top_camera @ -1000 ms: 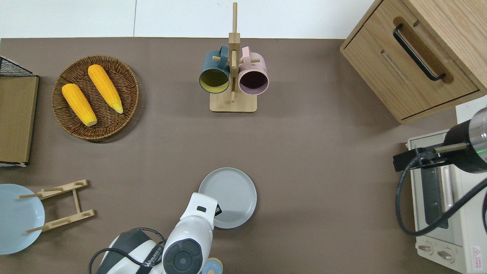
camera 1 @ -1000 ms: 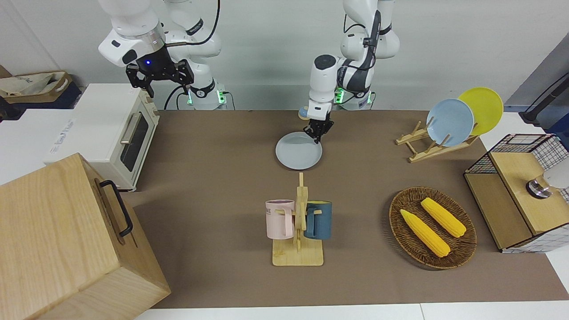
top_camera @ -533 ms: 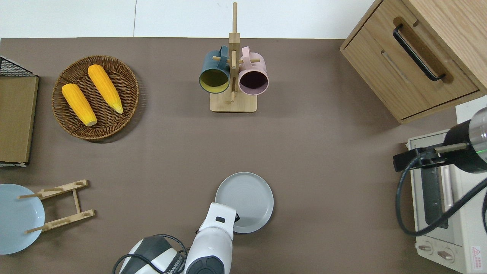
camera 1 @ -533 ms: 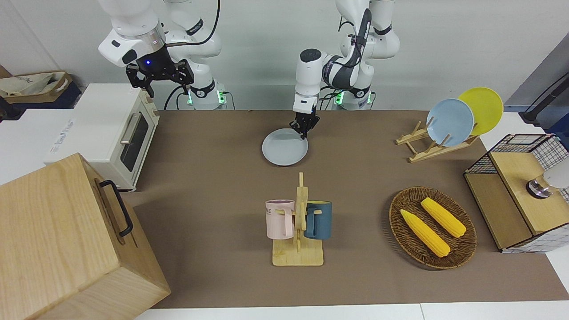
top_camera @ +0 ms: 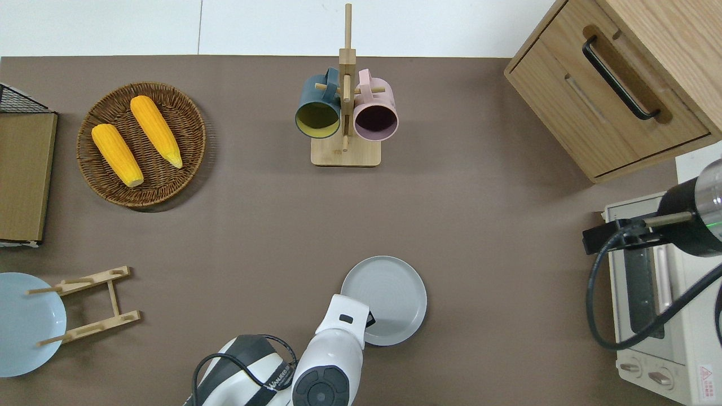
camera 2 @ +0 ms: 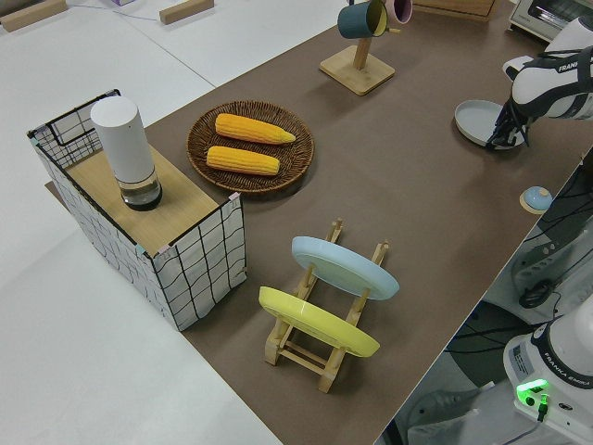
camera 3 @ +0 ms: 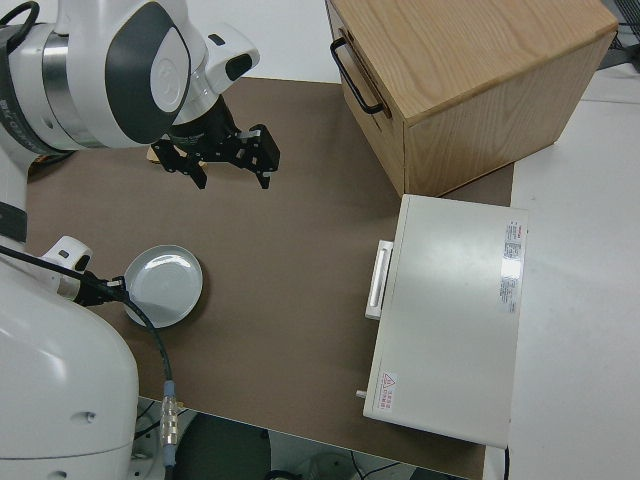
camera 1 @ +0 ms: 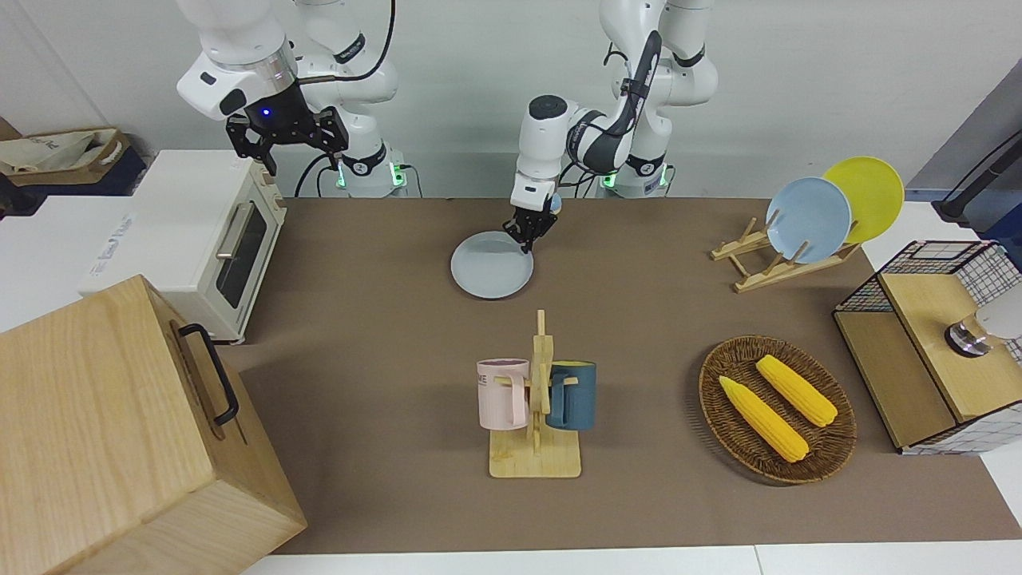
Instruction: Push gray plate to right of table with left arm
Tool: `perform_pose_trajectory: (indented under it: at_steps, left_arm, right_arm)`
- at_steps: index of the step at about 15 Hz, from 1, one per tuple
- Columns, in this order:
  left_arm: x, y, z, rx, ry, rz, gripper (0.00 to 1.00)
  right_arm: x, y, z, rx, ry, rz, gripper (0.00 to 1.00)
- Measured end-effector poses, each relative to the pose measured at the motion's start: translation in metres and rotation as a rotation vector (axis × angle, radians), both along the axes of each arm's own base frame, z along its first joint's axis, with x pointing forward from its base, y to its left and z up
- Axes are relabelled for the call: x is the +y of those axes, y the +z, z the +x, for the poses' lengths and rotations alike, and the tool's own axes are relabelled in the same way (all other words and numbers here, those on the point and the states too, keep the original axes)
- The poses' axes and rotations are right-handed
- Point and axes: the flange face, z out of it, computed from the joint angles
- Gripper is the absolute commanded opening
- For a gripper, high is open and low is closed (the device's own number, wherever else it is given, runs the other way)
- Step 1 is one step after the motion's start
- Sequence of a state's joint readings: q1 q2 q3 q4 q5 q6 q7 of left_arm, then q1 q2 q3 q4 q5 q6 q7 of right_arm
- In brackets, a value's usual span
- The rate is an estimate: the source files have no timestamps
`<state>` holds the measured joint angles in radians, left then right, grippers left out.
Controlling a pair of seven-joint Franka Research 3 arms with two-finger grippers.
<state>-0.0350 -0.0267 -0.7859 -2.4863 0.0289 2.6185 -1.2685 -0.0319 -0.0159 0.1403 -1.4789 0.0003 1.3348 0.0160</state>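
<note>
The gray plate (camera 1: 491, 275) lies flat on the brown table (camera 1: 383, 319), near the robots' edge and about midway along it. It also shows in the overhead view (top_camera: 392, 293), the left side view (camera 2: 477, 119) and the right side view (camera 3: 168, 285). My left gripper (camera 1: 524, 243) is shut, with its tip down inside the plate's rim on the side toward the left arm's end (top_camera: 369, 322). My right arm is parked, its gripper (camera 1: 303, 160) open and empty.
A mug rack (camera 1: 536, 399) with a pink and a blue mug stands farther from the robots than the plate. A toaster oven (camera 1: 215, 239) and a wooden cabinet (camera 1: 120, 431) fill the right arm's end. A plate rack (camera 1: 806, 220), a corn basket (camera 1: 776, 409) and a wire crate (camera 1: 934, 359) are at the left arm's end.
My left gripper has slid the gray plate along the table toward the right arm's end, staying at its rim. The right arm has not moved.
</note>
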Motion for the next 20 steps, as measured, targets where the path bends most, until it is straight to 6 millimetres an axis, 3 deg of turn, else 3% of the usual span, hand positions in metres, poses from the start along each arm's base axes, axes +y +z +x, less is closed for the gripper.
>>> perform_pose_trajectory:
  at_steps: [1, 2, 3, 5, 6, 13, 16, 20]
  left_arm:
    - [-0.002, -0.001, 0.001, 0.002, 0.0, -0.001, 0.19]
    - [-0.004, -0.002, 0.002, 0.003, -0.001, -0.001, 0.48]
    - [-0.005, -0.002, 0.003, 0.004, 0.0, -0.002, 0.68]
    - [-0.006, -0.003, 0.003, 0.007, -0.002, -0.004, 0.93]
    - [-0.006, -0.003, 0.003, 0.004, -0.005, -0.003, 0.98]
    - [-0.012, 0.008, 0.01, -0.023, -0.02, -0.009, 0.99]
    - [-0.008, 0.017, 0.017, -0.004, -0.075, 0.074, 0.99]
    - [0.018, 0.06, 0.056, 0.061, -0.177, 0.203, 0.99]
  right_arm:
    - [0.0, 0.0, 0.0, 0.0, 0.0, 0.0, 0.983]
    - [0.0, 0.0, 0.0, 0.0, 0.0, 0.0, 0.983]
    - [0.0, 0.0, 0.0, 0.0, 0.0, 0.0, 0.983]
    - [0.0, 0.0, 0.0, 0.0, 0.0, 0.0, 0.983]
    - [0.0, 0.0, 0.0, 0.0, 0.0, 0.0, 0.983]
    - [0.0, 0.0, 0.0, 0.0, 0.0, 0.0, 0.983]
    - [0.0, 0.0, 0.0, 0.0, 0.0, 0.0, 0.983]
    - [0.0, 0.0, 0.0, 0.0, 0.0, 0.0, 0.983]
